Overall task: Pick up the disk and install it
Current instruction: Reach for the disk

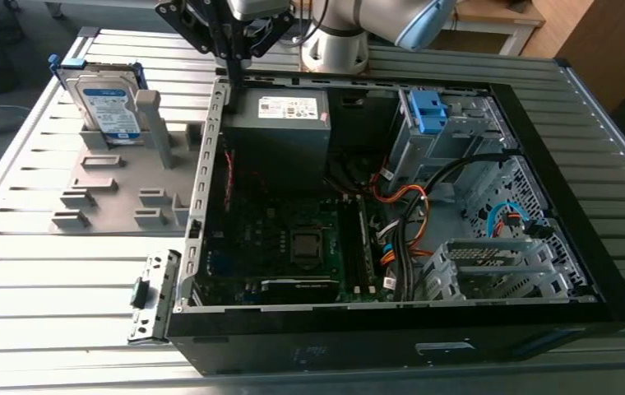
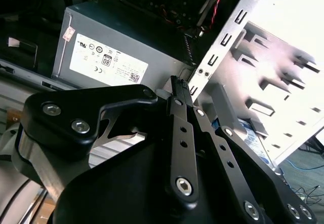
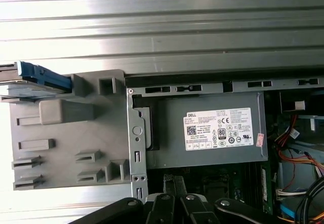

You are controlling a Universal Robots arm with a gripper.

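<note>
Nearest, at 6 o'clock in the exterior view: black wall of the open computer case (image 1: 400, 346), lying flat on the slatted table (image 1: 27, 280). Further in, near the centre: motherboard (image 1: 290, 239). Behind that, at 12 o'clock, the grey power supply (image 1: 285, 123); at 1 o'clock, the drive cage (image 1: 456, 136) with a bare blue bracket (image 1: 428, 107).

Out at 10 o'clock, just beside the case: grey holder (image 1: 104, 181), with the disk (image 1: 104, 103) standing upright on edge in its far slot, label toward the camera, blue caddy around the rim. Untouched, not yet lifted.

Farthest, around 11 o'clock over the case's far corner: gripper (image 1: 228, 53), fingers drawn together on nothing, hanging between power supply and disk, well apart from the disk.

Probably stiff and dense for its size, slick on the metal faces, and sensitive to knocks. Best pinched across the two broad faces near the free upper edge, or on the caddy's plastic sides, clear of the holder's grey post (image 1: 150, 123).
</note>
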